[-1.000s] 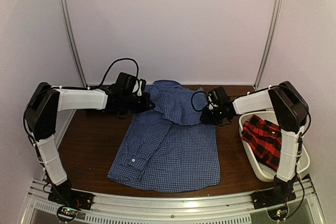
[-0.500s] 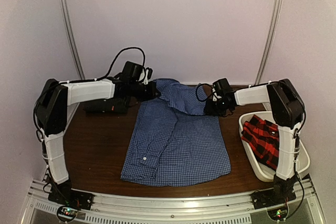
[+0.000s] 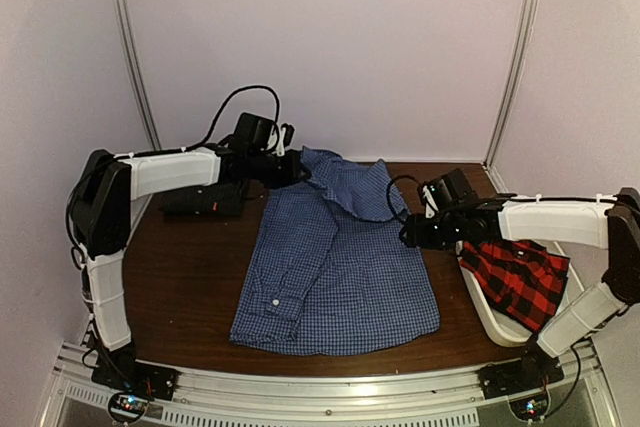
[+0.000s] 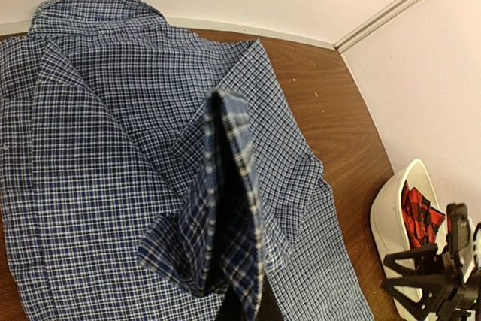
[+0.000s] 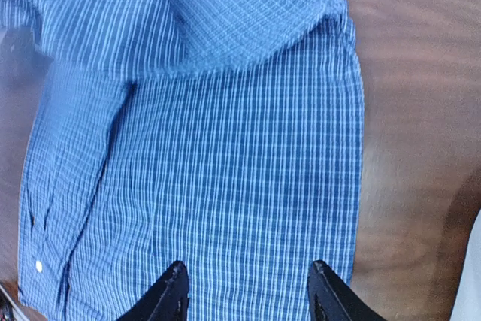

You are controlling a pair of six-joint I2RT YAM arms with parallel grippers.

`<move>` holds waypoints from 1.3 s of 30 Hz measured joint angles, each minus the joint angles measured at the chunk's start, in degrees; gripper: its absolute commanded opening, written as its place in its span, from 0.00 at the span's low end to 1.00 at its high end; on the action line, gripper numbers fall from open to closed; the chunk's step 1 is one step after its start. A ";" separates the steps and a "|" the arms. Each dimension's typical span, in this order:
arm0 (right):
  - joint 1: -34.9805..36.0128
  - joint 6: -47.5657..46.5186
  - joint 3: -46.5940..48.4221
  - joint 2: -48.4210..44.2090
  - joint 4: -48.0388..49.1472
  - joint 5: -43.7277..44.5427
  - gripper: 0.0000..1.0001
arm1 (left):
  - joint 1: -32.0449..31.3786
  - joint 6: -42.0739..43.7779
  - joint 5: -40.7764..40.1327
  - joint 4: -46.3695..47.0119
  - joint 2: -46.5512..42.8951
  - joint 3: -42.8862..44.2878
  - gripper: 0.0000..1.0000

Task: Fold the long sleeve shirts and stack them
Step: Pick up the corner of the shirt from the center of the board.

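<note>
Pinching a raised fold of the blue gingham shirt [image 3: 335, 267] near its collar, the left gripper [image 3: 293, 169] is clamped on the cloth. The right gripper [image 3: 408, 235] hovers over the shirt's right edge, jaws apart and holding nothing. The shirt lies spread on the table [image 3: 180, 277]. The red-and-black plaid shirt [image 3: 515, 277] sits in the white tub [image 3: 490, 313].

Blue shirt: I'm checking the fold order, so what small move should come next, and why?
Probably move the right gripper to the shirt's bottom right corner and close it there: the left gripper pinches a raised fold of the blue shirt, while the right gripper hangs open above the cloth, holding nothing.
</note>
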 measured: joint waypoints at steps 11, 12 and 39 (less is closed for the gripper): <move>10.71 11.10 -15.96 -13.94 -6.54 3.17 0.55 | 0.00 0.02 1.57 0.92 0.76 0.55 0.00; 11.15 12.09 -17.03 -15.04 -7.02 3.26 0.55 | 0.00 0.02 1.64 0.96 0.76 0.70 0.00; 18.88 25.51 -28.39 -22.51 -10.78 2.86 0.00 | 0.02 2.10 1.33 0.37 3.93 8.17 0.00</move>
